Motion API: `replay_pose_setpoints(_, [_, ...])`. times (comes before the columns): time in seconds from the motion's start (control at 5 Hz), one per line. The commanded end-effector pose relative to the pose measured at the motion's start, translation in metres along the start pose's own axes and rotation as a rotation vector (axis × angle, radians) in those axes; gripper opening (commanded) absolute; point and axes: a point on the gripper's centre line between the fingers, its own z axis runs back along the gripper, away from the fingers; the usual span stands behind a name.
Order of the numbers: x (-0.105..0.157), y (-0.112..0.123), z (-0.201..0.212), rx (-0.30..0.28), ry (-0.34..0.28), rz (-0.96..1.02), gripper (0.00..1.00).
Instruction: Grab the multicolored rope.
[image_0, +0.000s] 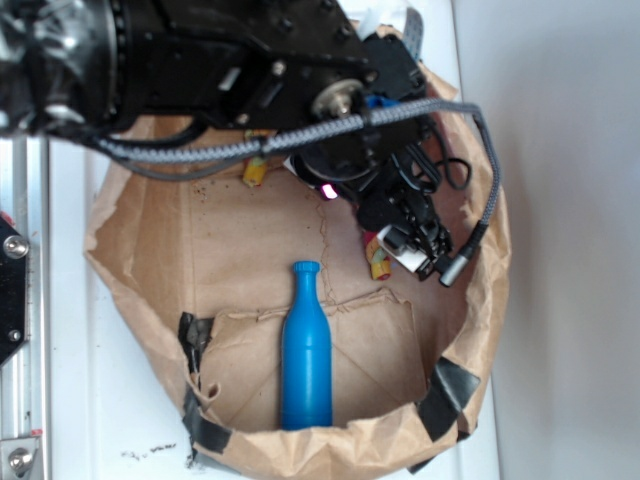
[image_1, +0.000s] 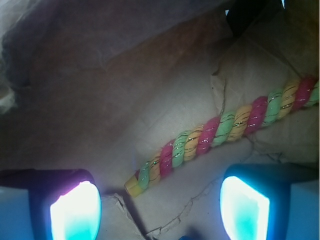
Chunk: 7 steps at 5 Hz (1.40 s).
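The multicolored rope (image_1: 220, 132), twisted from red, yellow and light-green strands, lies diagonally on the brown paper. In the wrist view its yellow end sits between and just beyond my two glowing fingertips, untouched by either. From the exterior view only two short pieces of the rope (image_0: 377, 256) show past the arm, one by my gripper and one near the bag's back wall. My gripper (image_1: 160, 207) is open, hovering over the rope end, with nothing between its fingers. In the exterior view the gripper (image_0: 415, 245) hangs low inside the paper bag at the right.
A blue plastic bottle (image_0: 306, 352) lies on the bag's floor, neck pointing away from the front. The brown paper bag (image_0: 135, 300) has raised crumpled walls all round, taped with black at the front. A grey braided cable (image_0: 300, 135) loops over the bag's right rim.
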Motion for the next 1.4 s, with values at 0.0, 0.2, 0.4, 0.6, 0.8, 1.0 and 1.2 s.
replay_pose_setpoints(0.0, [0.033,-0.006,-0.017,0.063,-0.052,0.094,1.00])
replay_pose_setpoints(0.2, [0.026,-0.003,-0.024,0.092,-0.060,0.044,1.00])
replay_pose_setpoints(0.4, [0.012,0.006,-0.009,0.082,-0.063,0.005,1.00])
replay_pose_setpoints(0.6, [0.012,0.006,-0.009,0.082,-0.063,0.005,1.00])
replay_pose_setpoints(0.8, [0.012,0.006,-0.009,0.082,-0.063,0.005,1.00])
replay_pose_setpoints(1.0, [0.012,0.006,-0.009,0.082,-0.063,0.005,1.00])
replay_pose_setpoints(1.2, [0.013,0.007,0.000,0.009,-0.045,0.083,1.00])
